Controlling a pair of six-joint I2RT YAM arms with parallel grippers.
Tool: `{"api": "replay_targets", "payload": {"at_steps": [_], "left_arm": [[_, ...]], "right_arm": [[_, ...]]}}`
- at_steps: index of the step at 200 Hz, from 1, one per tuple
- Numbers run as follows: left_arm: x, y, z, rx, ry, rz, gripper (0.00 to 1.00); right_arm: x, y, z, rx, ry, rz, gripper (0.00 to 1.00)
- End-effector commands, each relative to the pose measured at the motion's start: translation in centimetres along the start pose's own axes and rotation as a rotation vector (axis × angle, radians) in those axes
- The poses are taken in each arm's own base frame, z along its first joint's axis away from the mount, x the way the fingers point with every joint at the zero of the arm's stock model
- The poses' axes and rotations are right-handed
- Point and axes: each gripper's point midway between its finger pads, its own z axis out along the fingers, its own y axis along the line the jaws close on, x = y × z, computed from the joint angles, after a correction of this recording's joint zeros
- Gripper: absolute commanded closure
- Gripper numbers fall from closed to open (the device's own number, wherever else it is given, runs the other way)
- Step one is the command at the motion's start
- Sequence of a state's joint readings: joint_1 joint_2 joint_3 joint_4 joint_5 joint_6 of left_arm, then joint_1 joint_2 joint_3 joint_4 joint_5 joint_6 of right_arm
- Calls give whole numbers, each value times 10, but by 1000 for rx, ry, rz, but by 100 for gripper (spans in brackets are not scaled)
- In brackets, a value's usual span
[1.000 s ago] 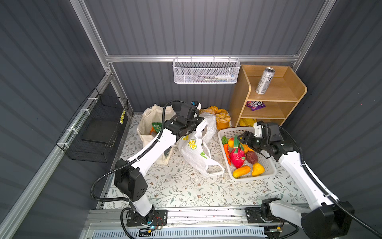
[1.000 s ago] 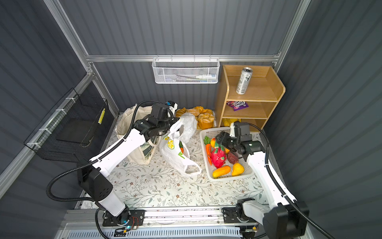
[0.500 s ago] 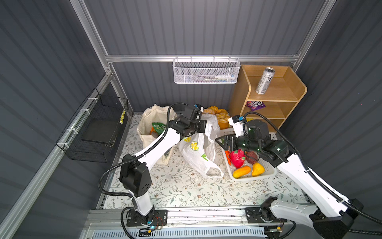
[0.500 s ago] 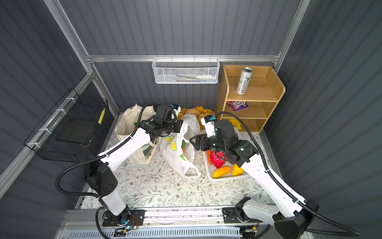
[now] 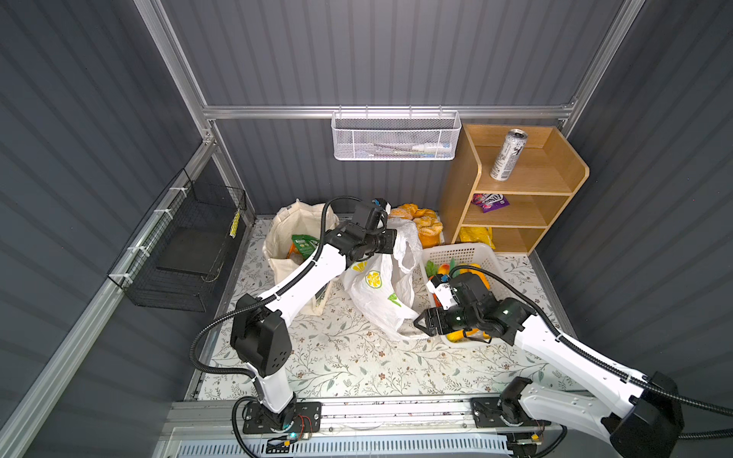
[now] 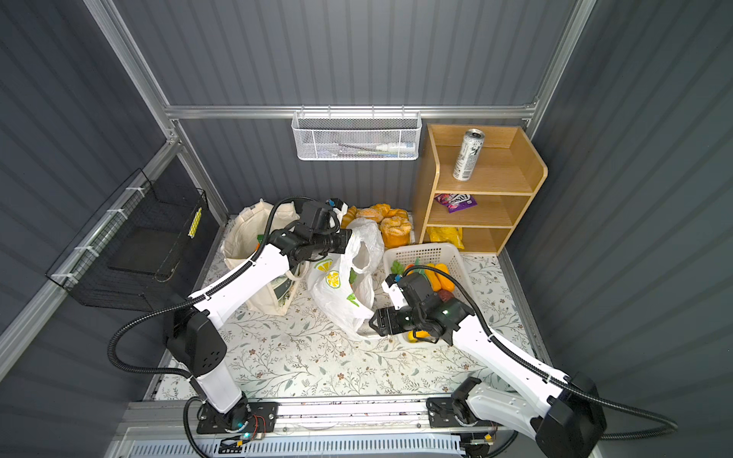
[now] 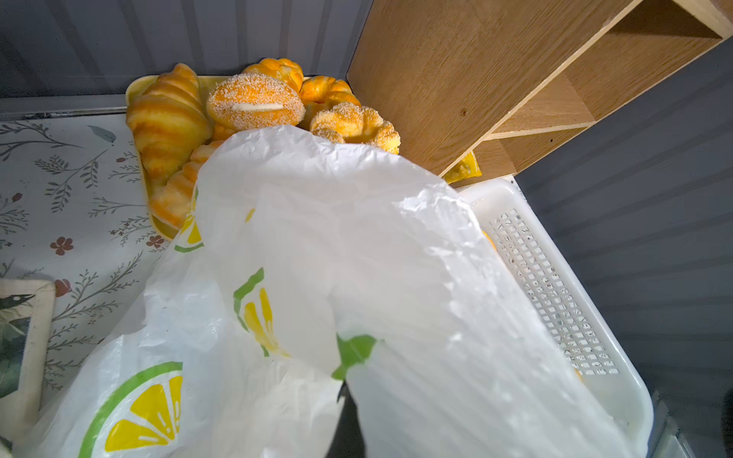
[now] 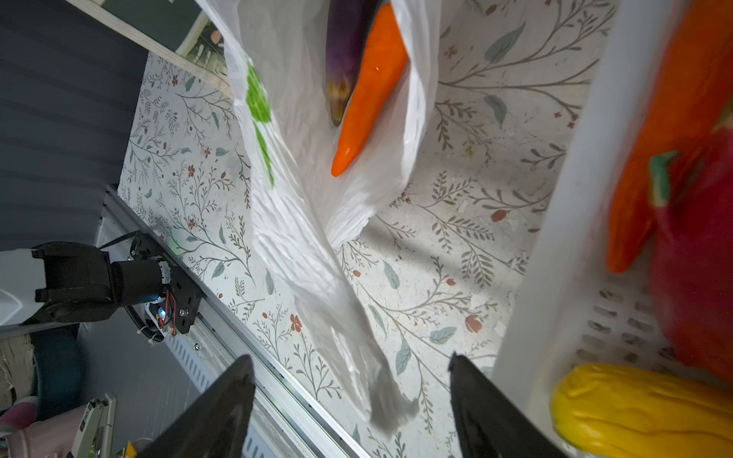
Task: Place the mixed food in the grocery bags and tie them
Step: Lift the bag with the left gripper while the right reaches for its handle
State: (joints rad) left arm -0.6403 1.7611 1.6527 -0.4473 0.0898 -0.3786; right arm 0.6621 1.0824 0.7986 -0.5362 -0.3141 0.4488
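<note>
**Plastic bag** point(image 5: 377, 285), lemon print: mid-table point(image 5: 357, 357), between the tote point(image 5: 283, 234) at the far left corner and the basket point(image 5: 464, 253) along the right edge.

**Right wrist view only:** the eggplant point(image 8: 349, 51) and an orange vegetable point(image 8: 373, 91) lie inside the bag, touching each other. The bag's twisted tail ends between the fingers point(image 8: 222, 408) of the right gripper point(image 8: 349, 361). The fingers are spread to either side of the tail, clear of it.

**Left wrist view only:** bread point(image 7: 254, 101) at the far edge, behind the bag film. The film covers that gripper's fingers.

**Both top views only:**
- The can point(image 5: 508, 155) stands upright on the top level of the shelf point(image 5: 535, 174), at the far right corner.
- A purple packet point(image 5: 490, 200) lies one level down.
- A green packet point(image 5: 303, 242) sits in the tote.

**Left arm:** stretched from the near edge across the tote, wrist tilted downward. The left gripper point(image 5: 392, 242) is clamped on the bag's upper rim, holding it up.

**Right arm:** elbowed in from the near right corner. The gripper is low over the table, pointing left, at the basket's near corner.
</note>
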Motion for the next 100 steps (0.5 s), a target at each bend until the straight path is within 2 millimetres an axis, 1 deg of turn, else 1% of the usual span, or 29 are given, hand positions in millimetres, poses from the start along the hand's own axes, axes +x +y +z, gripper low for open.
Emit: {"api": "replay_targets", "payload": {"at_steps": [1,9,14,26,31,35,46,54,60,63,66,71,86,100], "left_arm": [[-11,-2,-1,3,-25,-2,100],[-12,-2,-2,1,-27,-2,100],[-12,-2,-1,-1,-28,-2,100],[-13,-2,-2,-5,-31,0,100],[-14,-1,-3,-6,-32,2,100],[-14,-1,-3,-8,-32,3,100],[-14,0,-4,-16,-33,4,100],[-16,2,-6,-31,-39,7,100],[-19,4,-9,-48,-46,12,100],[-21,5,-11,-56,-52,14,100],[-23,8,-13,-69,-57,14,100],[-27,10,-18,-82,-71,14,100],[-44,18,-36,-124,-134,-5,100],[-60,23,-59,-159,-210,-32,100]], "right_arm": [[2,9,9,-60,17,19,25],[2,10,11,-74,20,20,26],[6,6,20,-62,48,33,27],[8,4,28,-59,63,36,28],[7,4,30,-59,62,39,30],[8,3,32,-58,64,40,34],[4,3,32,-50,63,31,51],[-2,4,28,-38,51,13,68],[-9,6,22,-25,38,-6,82],[-14,2,18,13,21,-17,88],[-19,1,13,32,8,-30,94],[-29,0,4,56,-10,-46,100],[-63,2,-29,110,-81,-80,100],[-100,12,-66,118,-172,-105,100]]}}
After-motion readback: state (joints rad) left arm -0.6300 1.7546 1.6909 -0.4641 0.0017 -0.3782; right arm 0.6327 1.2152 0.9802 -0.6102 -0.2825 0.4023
